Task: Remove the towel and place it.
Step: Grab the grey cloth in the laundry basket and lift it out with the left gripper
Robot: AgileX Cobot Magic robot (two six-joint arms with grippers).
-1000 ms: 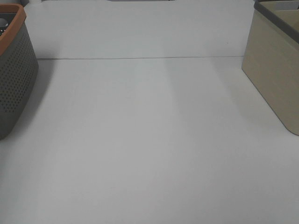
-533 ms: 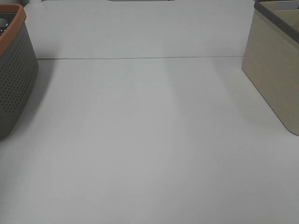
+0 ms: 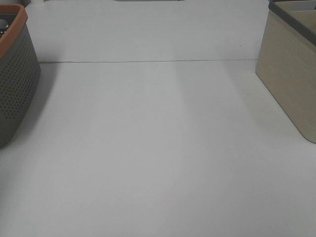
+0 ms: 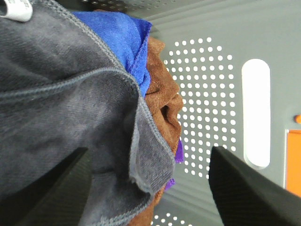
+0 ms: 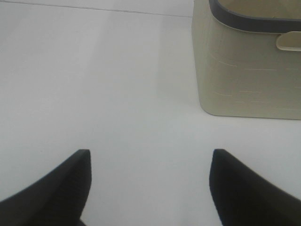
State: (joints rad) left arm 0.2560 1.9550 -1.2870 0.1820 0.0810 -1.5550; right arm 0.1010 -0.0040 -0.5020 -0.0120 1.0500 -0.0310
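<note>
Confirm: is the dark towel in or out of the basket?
In: the towel lies bunched atop a blue cloth and a brown cloth inside the perforated basket; the left claw hovers open.

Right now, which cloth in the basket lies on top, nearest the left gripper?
The dark grey towel with the white tag. It lies over the blue cloth and brown cloth, and its edge sits between the left gripper's spread fingers.
</note>
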